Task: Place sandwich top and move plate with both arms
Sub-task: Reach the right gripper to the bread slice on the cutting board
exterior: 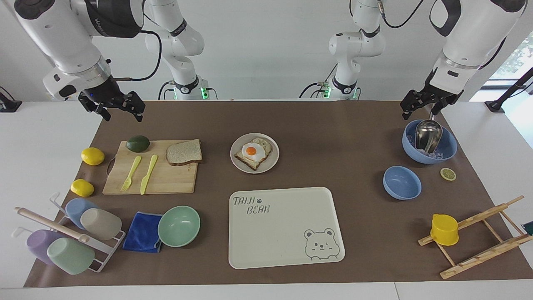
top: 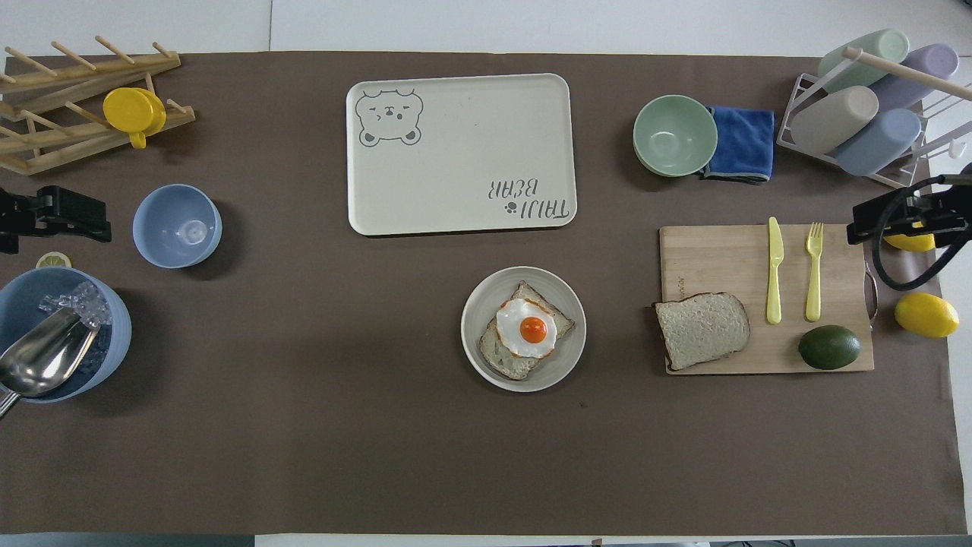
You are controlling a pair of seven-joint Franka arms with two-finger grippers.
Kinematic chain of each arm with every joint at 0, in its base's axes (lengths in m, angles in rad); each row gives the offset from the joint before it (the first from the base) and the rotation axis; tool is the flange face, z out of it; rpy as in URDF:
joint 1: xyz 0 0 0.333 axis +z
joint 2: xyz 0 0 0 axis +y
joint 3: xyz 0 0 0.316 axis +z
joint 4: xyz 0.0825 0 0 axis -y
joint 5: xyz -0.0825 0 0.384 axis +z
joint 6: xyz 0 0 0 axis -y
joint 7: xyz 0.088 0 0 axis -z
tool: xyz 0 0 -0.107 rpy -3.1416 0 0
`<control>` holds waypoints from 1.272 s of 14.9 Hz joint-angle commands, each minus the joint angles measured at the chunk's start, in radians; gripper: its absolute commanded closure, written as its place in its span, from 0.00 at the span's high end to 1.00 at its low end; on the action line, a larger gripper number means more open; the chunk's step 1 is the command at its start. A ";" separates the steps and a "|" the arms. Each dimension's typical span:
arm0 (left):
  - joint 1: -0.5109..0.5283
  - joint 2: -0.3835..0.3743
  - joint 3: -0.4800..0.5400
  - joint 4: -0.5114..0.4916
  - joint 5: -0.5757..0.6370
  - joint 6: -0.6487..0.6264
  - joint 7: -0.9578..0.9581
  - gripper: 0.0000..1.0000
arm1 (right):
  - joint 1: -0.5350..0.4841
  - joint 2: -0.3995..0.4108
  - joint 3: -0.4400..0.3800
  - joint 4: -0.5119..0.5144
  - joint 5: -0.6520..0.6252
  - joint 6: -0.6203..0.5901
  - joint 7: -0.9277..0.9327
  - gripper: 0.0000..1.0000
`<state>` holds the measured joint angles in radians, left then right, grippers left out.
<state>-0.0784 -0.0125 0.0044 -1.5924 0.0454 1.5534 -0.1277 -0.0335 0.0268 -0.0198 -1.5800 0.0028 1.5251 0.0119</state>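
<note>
While both arms wait raised at the ends of the worktop [top: 958, 425], nothing is held. Clock directions here are read in the overhead view, with twelve pointing away from the robots.

The small round beige-grey plate [top: 478, 304] sits on the brown mat [top: 319, 425] near the middle. It carries a toast slice topped with a fried egg [top: 531, 330]. At its three o'clock, well apart from it, lies the sandwich top [top: 700, 329], a plain square slice of pale speckled bread with a brown crust. It rests flat on the corner of a rectangular wooden cutting board [top: 714, 258] at the board's seven o'clock. On the same board a yellow plastic knife [top: 774, 270] and a yellow plastic fork [top: 814, 270] lie side by side. A dark green avocado [top: 829, 347] sits at the board's five o'clock corner.

At the plate's twelve o'clock lies the large cream rectangular bear-print tray [top: 456, 152], close by but not touching.

The right tool [exterior: 121, 114] hangs in the air over the mat's edge at the right arm's end, off the board's three o'clock side, its fingers spread wide. The left tool [exterior: 420, 112] hangs off the twelve o'clock side of a blue bowl [exterior: 449, 146] holding ice and a metal scoop [exterior: 429, 133]. This bowl lies at the plate's nine o'clock. The left tool's fingers are parted too.
</note>
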 commanded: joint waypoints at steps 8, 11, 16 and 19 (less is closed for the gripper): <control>-0.007 -0.020 0.002 -0.026 0.018 0.017 0.010 1.00 | 0.084 -0.044 0.024 -0.116 -0.015 0.087 0.062 1.00; -0.006 -0.020 0.002 -0.027 0.016 0.019 0.010 1.00 | 0.222 0.030 0.026 -0.121 -0.127 0.122 0.225 1.00; -0.007 -0.020 0.002 -0.026 0.017 0.019 0.011 1.00 | 0.409 0.217 0.030 -0.124 -0.250 0.179 0.537 1.00; -0.007 -0.020 0.002 -0.026 0.018 0.016 0.010 1.00 | 0.478 0.311 0.034 -0.136 -0.268 0.228 0.625 1.00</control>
<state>-0.0786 -0.0125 0.0041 -1.5924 0.0454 1.5535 -0.1275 0.4383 0.2952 0.0105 -1.7125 -0.2356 1.7174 0.6003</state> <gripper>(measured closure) 0.000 0.000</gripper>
